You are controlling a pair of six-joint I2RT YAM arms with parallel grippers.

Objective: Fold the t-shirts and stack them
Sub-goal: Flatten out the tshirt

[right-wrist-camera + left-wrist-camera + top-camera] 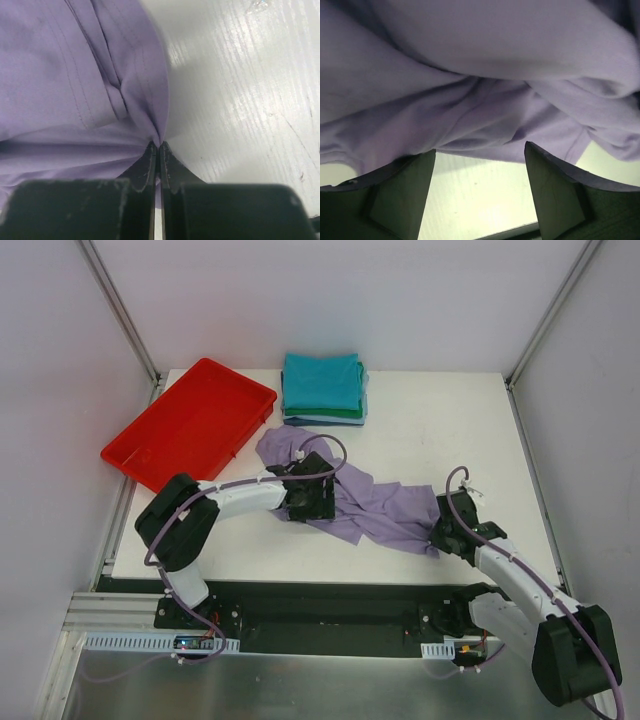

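Note:
The lavender t-shirt [375,505] lies crumpled in a diagonal band across the middle of the table. My left gripper [312,496] sits low over its left part. In the left wrist view it [480,150] is open, with the shirt [480,75] bunched just beyond the fingertips [407,180] and bare table between them. My right gripper [440,532] is at the shirt's right end. In the right wrist view it [158,146] is shut on a pinched edge of the shirt [75,80]. A stack of folded tees [322,388], teal on top, stands at the back.
A red plastic tray [190,422] lies at the back left, overhanging the table's left edge. White table [450,430] shows to the right of the stack and along the front edge. Frame posts and walls enclose the sides.

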